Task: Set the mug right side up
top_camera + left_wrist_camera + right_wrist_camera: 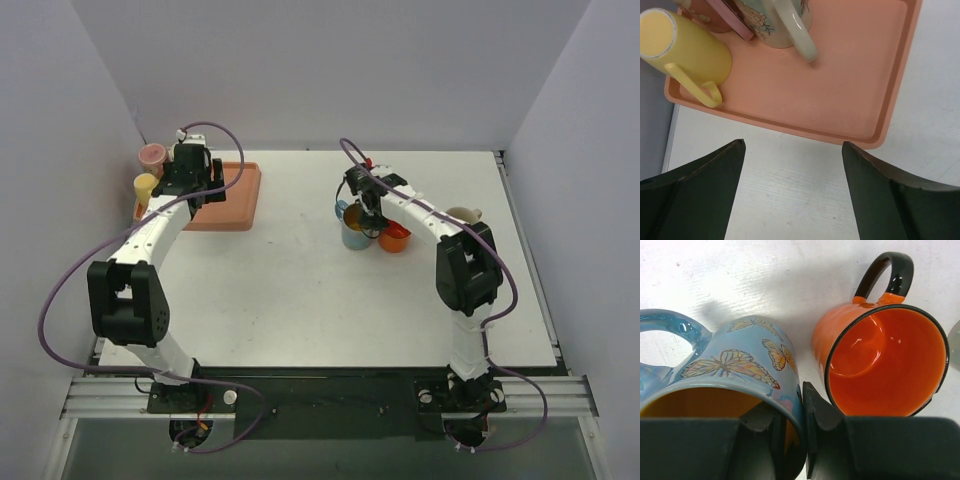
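You are looking at a task that is nearing its end. The blue butterfly mug is standing mouth-up around the middle of the table, toward the far edge. It is sitting just beside an orange mug, which is also mouth-up. Your right gripper is pinching the blue mug's wall, one finger inside the rim and one outside, so the flip itself is reading as done. What you are not getting is whether the base is resting flat on the table, because the wrist view is hiding the bottom. By my judgement you are left with seating it if needed, opening the jaws and lifting clear without nudging the orange mug. Your left gripper is hovering with its fingers spread apart by the peach tray at the far left corner, taking no part.
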